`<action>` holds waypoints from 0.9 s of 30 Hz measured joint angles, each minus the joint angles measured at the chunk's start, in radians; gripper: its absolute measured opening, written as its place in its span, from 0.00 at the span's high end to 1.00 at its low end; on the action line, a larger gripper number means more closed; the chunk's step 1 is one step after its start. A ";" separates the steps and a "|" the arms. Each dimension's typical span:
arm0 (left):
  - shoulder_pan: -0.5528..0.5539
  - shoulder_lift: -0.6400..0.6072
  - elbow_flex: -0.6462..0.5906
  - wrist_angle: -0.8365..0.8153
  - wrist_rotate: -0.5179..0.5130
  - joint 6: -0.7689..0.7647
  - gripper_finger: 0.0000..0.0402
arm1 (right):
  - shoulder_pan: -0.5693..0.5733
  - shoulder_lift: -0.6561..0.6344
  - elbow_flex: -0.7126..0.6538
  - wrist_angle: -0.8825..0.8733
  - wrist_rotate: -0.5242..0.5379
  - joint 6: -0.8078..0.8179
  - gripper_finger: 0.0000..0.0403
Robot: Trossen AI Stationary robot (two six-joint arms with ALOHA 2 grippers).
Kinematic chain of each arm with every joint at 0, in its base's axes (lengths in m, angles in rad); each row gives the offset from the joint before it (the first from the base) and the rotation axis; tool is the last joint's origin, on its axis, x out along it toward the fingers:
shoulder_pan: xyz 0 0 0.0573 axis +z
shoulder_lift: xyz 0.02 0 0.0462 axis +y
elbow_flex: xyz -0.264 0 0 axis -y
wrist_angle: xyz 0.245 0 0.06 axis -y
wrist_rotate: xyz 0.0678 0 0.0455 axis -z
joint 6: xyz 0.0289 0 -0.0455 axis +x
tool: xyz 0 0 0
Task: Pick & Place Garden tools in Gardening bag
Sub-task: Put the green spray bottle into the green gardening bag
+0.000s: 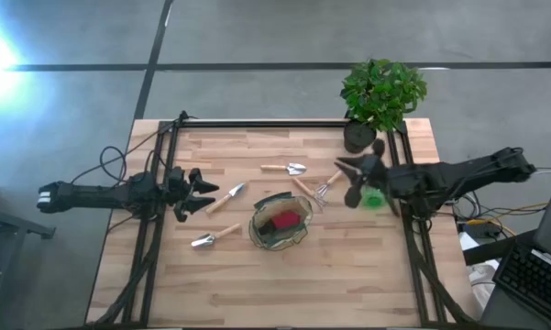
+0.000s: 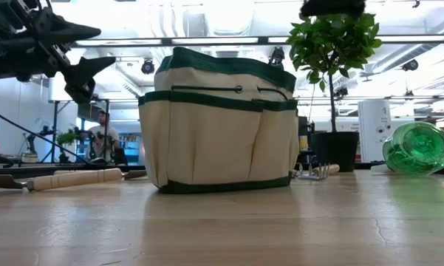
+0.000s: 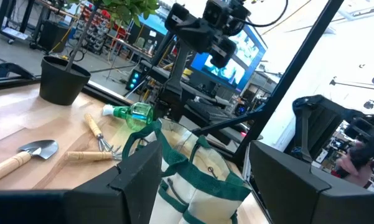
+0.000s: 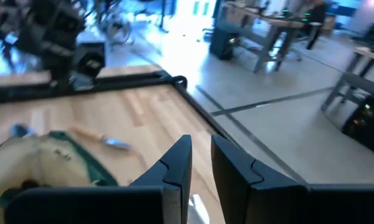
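Hovering R of gardening bag [image 1: 281,223], right gripper [image 1: 353,180] nearly pressed together, empty; fork tool [image 1: 326,188] just beside it, w/ left gripper [image 1: 194,192] spread.

This is a big lab or workshop. Long ceiling lights [image 2: 229,41] shine above, work benches [image 4: 280,25] and glowing screens [image 3: 227,65] fill the room, and a person [image 2: 103,140] sits far back.

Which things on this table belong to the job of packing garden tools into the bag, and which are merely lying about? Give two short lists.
Belong to the job:
- gardening bag, with a red-and-black piece inside
- trowel
- hand fork
- second trowel
- third trowel

Lying about:
- potted plant
- green bottle, on its side
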 joint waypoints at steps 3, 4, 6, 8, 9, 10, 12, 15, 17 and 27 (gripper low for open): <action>0.000 0.000 0.000 -0.001 0.000 0.000 0.39 | 0.000 -0.071 -0.040 -0.004 0.055 0.030 0.87; 0.000 0.000 0.000 -0.001 0.000 0.000 0.39 | 0.000 -0.092 -0.050 -0.007 0.070 0.038 0.87; 0.000 0.000 0.000 -0.001 0.000 0.000 0.39 | -0.001 -0.126 -0.069 -0.007 0.089 0.051 0.87; 0.000 0.000 0.000 -0.001 0.000 0.000 0.39 | 0.000 -0.154 -0.087 -0.007 0.100 0.063 0.87; 0.000 0.000 0.000 -0.001 0.000 0.000 0.39 | -0.001 -0.165 -0.096 -0.008 0.102 0.065 0.87; 0.000 0.000 0.000 -0.001 0.000 0.000 0.39 | -0.002 -0.175 -0.105 -0.009 0.102 0.067 0.87; 0.000 0.000 0.000 -0.001 0.000 0.000 0.39 | -0.008 -0.189 -0.117 -0.009 0.102 0.067 0.87; 0.000 0.000 0.000 -0.001 0.000 0.000 0.39 | -0.017 -0.198 -0.124 -0.010 0.103 0.067 0.87; 0.000 0.000 0.000 -0.001 0.000 0.000 0.39 | -0.023 -0.197 -0.126 -0.014 0.103 0.067 0.87; 0.000 0.000 0.000 -0.001 0.000 0.000 0.39 | -0.084 -0.196 -0.098 -0.344 0.159 0.296 0.87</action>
